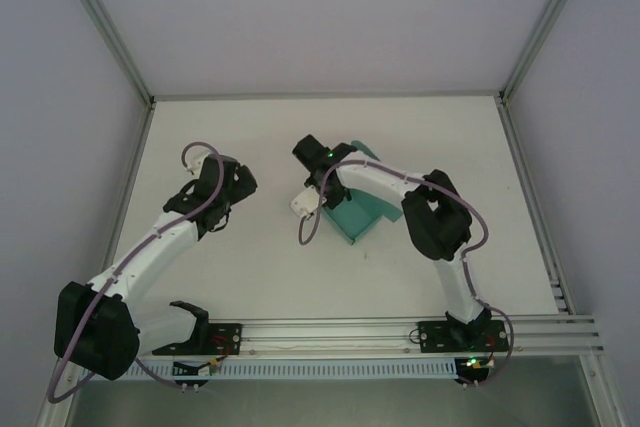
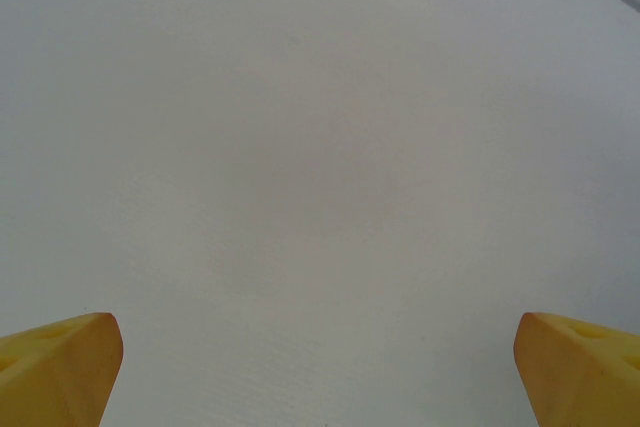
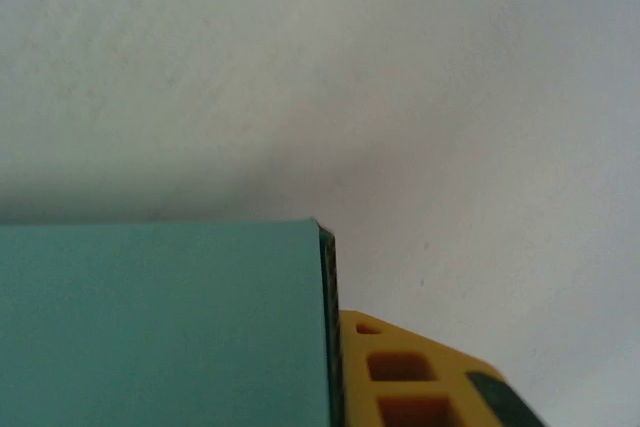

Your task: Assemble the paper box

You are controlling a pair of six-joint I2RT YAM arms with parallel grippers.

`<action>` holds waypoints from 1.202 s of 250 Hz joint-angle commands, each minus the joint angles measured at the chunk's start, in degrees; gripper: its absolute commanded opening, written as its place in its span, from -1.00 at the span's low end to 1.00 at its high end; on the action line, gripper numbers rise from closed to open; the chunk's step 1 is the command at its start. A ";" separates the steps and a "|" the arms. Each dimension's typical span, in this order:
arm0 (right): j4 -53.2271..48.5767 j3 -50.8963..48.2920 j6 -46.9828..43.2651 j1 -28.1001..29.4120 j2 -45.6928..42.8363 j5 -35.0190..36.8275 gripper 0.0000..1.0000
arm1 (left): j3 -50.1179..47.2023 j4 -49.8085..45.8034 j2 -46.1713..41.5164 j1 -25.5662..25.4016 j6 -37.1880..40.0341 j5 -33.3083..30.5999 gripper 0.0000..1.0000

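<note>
Teal thin card, paper box (image 1: pixel 362 215), lying on counter (image 1: pixel 250 267) under right arm. Looks light, bendy, crease-prone; better pinched at a folded edge than on a flat panel. Wide apart, empty: left fingers (image 2: pixel 60 372). Touching box edge: right fingers (image 3: pixel 400 372), grip impossible to tell.

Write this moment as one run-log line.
left gripper: open, over table | right gripper: opening at paper box edge | paper box: partly folded, mid-table
</note>
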 commanded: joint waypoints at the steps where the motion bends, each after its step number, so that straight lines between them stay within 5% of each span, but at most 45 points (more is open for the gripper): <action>1: 3.68 -2.14 -3.44 2.67 1.40 4.44 -0.17 | -1.09 -2.55 -0.33 0.65 -1.48 -1.39 1.00; 26: 5.79 -2.05 -0.94 2.74 0.22 5.10 0.30 | -1.32 -3.01 -0.75 0.67 -1.38 -1.99 1.00; 36: 5.98 -2.18 -0.79 2.75 -0.82 5.40 0.92 | -1.55 -2.79 -0.93 0.68 -1.45 -2.14 1.00; 40: 6.29 -2.37 -0.68 2.70 -1.34 5.48 1.00 | -1.71 -2.63 -0.90 0.68 -1.57 -2.04 1.00; 98: 7.52 -4.38 2.89 2.78 -10.62 5.12 1.00 | -1.30 -1.69 -0.04 0.73 -0.70 -0.56 1.00; 126: 10.73 -6.52 12.48 2.47 -17.98 0.34 1.00 | -0.90 -1.46 -0.45 0.71 1.27 0.86 1.00; 142: 19.88 -9.20 26.38 2.34 -22.38 1.03 1.00 | -0.44 -0.33 -0.46 0.66 3.28 2.87 1.00; 160: 28.13 -9.31 50.11 1.11 -25.16 11.19 1.00 | -0.05 2.00 0.45 0.58 5.75 6.58 1.00; 179: 25.14 -9.88 75.12 -2.39 -27.77 19.83 1.00 | 1.35 3.89 2.97 0.25 7.69 10.59 1.00; 197: 21.85 -15.85 92.17 -6.14 -32.38 19.96 1.00 | 4.35 3.65 6.49 -0.40 9.11 13.22 1.00; 223: 16.97 -24.39 108.04 -13.46 -39.97 7.93 1.00 | 8.26 4.23 11.11 -2.05 11.40 14.43 1.00; 248: 11.31 -28.94 110.24 -18.83 -46.87 -9.05 1.00 | 10.30 6.21 14.60 -2.83 12.07 17.64 1.00; 301: 0.17 -35.14 106.42 -19.10 -52.66 -16.32 0.91 | 11.60 10.26 19.54 -3.36 11.59 21.43 1.00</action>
